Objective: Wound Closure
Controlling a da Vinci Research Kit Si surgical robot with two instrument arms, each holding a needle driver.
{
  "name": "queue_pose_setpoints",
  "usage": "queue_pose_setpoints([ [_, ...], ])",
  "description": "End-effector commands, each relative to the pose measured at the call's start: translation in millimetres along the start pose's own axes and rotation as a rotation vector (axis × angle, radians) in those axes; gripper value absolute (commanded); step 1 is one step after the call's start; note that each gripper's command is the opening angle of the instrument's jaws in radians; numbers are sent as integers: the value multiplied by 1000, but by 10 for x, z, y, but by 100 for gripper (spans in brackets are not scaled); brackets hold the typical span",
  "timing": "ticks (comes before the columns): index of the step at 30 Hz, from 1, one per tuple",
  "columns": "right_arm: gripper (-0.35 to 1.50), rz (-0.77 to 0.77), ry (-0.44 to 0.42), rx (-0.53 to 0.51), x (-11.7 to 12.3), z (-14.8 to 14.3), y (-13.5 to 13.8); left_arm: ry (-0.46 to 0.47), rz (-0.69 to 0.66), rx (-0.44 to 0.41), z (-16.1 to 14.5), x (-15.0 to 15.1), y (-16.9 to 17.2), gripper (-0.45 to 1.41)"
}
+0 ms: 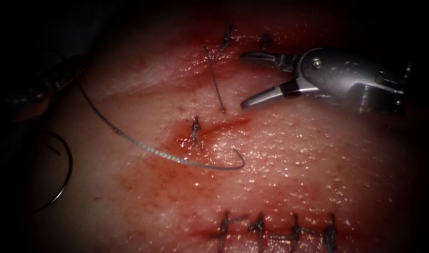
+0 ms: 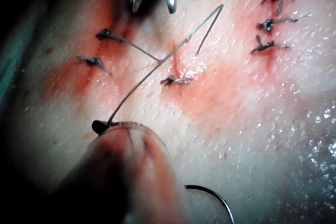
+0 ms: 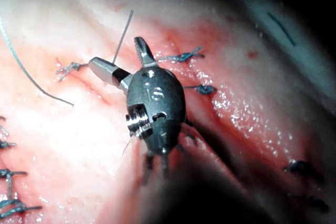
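My right tool [image 1: 245, 79] hovers over the upper part of the tissue [image 1: 294, 154] with its jaws wide open and nothing in them. A short straight thread end [image 1: 214, 79] stands just left of its tips and shows between the open jaws [image 3: 116, 52] in the right wrist view. My left tool [image 1: 74, 75] sits in the dark far left, shut on the long thread [image 1: 130, 139], which sweeps right past a knot [image 1: 196, 132] and hooks upward. The same grip [image 2: 102, 126] shows in the left wrist view. A dark curved needle [image 1: 70, 164] lies free at the far left.
A row of several tied stitches [image 1: 277, 232] closes a cut along the lower edge. Two more knots [image 1: 227, 40] sit above the right tool's upper jaw. Red fluid [image 1: 181, 140] stains the tissue around the middle knot.
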Motion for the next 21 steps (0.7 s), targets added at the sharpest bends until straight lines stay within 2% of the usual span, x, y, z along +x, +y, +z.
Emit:
queue_pose_setpoints([
  [1,133,-15,5,10,-7,9,-3,-2,7,2,4,4,7,-45],
  [4,130,-31,48,69,-11,11,-2,-5,24,-15,-2,13,18,-45],
  [5,114,-27,74,107,-16,13,-9,5,19,-19,-2,21,22,-45],
  [6,114,-27,74,107,-16,13,-9,5,19,-19,-2,21,22,-45],
  [8,89,-14,77,141,-21,16,-18,16,11,-26,2,34,26,-45],
  [10,30,-29,54,188,-24,23,-30,17,7,-27,8,50,29,-45],
  [11,12,-37,46,204,-25,27,-35,15,3,-24,11,57,31,-45],
  [12,-35,-51,53,243,-26,36,-46,0,-5,-15,20,73,34,-45],
  [15,-35,-62,70,279,-24,42,-54,-12,-13,-3,29,86,37,-45],
  [18,-35,-83,85,338,-20,48,-65,-65,-40,60,42,98,41,-45],
  [21,-35,-94,99,390,-14,50,-74,-75,-47,73,56,104,43,-45],
])
